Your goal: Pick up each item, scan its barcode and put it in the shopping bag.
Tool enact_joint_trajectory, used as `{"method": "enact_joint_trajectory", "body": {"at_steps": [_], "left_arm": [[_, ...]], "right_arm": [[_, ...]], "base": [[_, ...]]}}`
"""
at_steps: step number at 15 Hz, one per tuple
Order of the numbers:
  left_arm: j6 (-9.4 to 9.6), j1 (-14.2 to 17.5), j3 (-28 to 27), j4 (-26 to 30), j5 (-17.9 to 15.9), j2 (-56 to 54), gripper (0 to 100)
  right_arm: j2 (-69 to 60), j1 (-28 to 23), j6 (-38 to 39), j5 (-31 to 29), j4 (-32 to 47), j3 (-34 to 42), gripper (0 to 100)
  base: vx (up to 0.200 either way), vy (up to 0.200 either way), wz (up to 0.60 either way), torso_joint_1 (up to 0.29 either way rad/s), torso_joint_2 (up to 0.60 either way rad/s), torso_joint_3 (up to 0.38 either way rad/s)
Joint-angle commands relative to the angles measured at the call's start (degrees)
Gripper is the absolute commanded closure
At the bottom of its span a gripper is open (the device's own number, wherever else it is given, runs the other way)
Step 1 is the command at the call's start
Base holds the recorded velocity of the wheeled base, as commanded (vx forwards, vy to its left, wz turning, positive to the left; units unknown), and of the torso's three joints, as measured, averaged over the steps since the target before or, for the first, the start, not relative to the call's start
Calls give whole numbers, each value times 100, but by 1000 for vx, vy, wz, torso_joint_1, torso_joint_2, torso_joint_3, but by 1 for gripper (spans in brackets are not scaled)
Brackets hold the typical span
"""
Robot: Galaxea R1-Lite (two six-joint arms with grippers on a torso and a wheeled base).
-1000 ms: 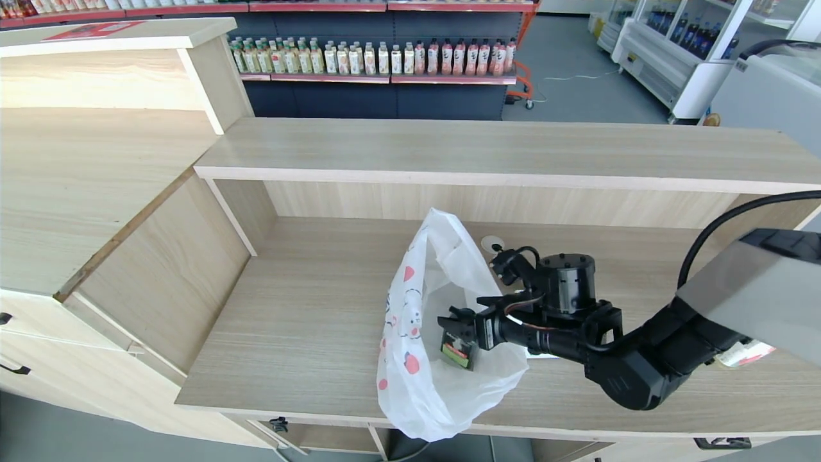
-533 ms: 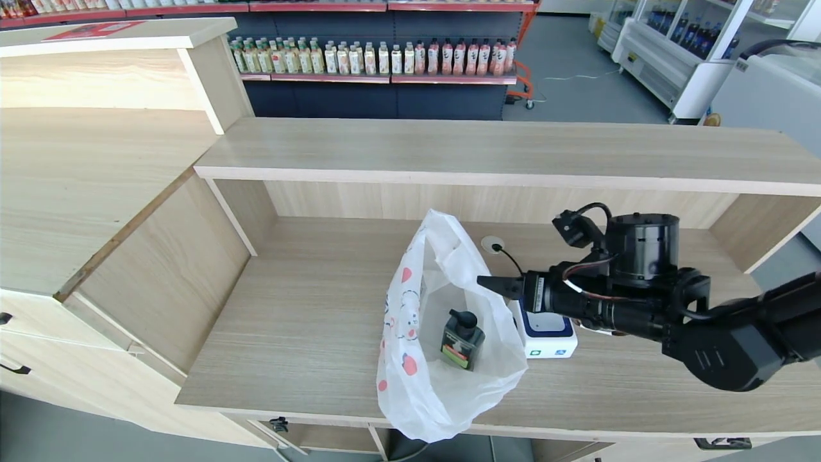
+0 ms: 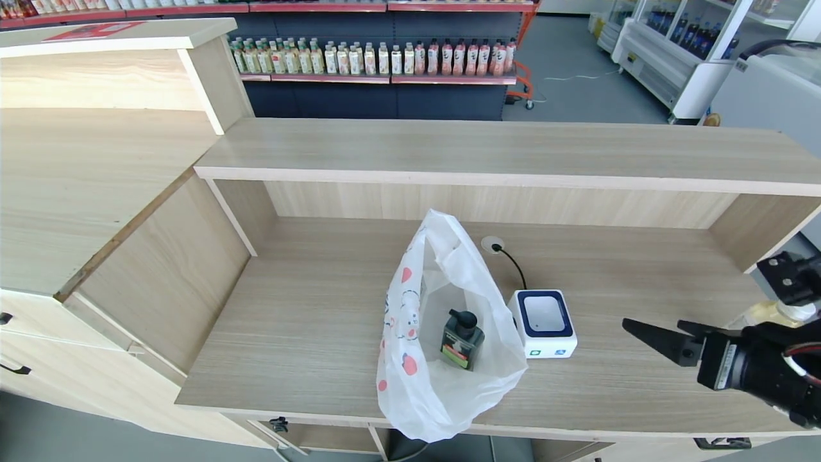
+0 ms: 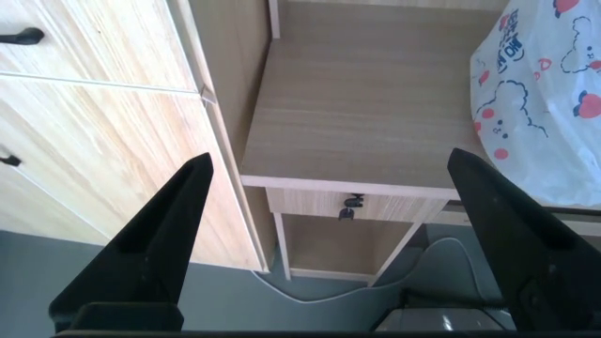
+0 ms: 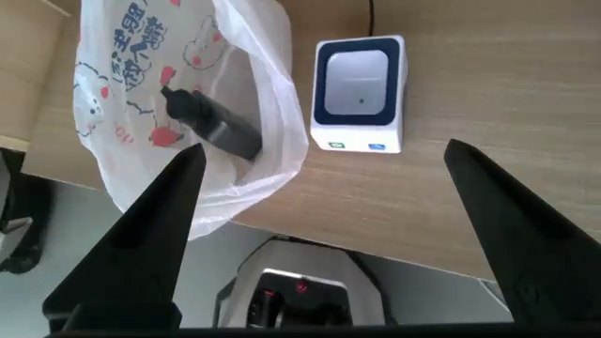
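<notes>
While looking down at the work, finding the dark bottle (image 3: 461, 340) sitting inside the shopping bag (image 3: 401, 333), touching no pincer, pump cap pointing toward 12 o'clock and green-and-red label facing 6 o'clock. Not managing to tell whether standing straight or leaning on the plastic. Seeing the bag, white with red prints, gaping open on the surface (image 3: 308, 321), its lower fold sagging over the 6 o'clock edge. Noting the scanner (image 3: 544, 323), a white box with a dark-framed window facing up, sitting just beside the bag at 3 o'clock of it. Tracing a black cable (image 3: 515, 266) running from the scanner toward 11 o'clock into a round hole (image 3: 492, 244) in the surface. Spotting the right pincer (image 3: 654, 327) hovering at 3 o'clock of the scanner, well apart from it, tips pointing toward 9 o'clock, fingers spread apart and gripping nothing. Catching the left pincer (image 4: 329, 164) in the left wrist view, likewise spread apart and carrying nothing, hanging out past the surface's 7 o'clock corner, above the floor (image 4: 141, 300), near wooden drawer fronts (image 4: 84, 103) with dark handles.
</notes>
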Motion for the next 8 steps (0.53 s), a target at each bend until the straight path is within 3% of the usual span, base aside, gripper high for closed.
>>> {"method": "enact_joint_trajectory", "body": {"at_steps": [1, 2, 4, 8], "left_arm": [[-1, 0, 0, 0, 1, -2, 0], [-1, 0, 0, 0, 1, -2, 0], [-1, 0, 0, 0, 1, -2, 0], [-1, 0, 0, 0, 1, -2, 0]], "right_arm": [[-3593, -503, -438, -583, 1189, 1634, 0], [-4551, -766, -517, -662, 2182, 1634, 0], [-5966, -1206, -710, -636, 3412, 1634, 0], [-7047, -1004, -1290, -671, 3693, 1634, 0]], "base": [[0, 0, 0, 0, 0, 0], [0, 0, 0, 0, 0, 0], [0, 0, 0, 0, 0, 0], [0, 0, 0, 0, 0, 0]]}}
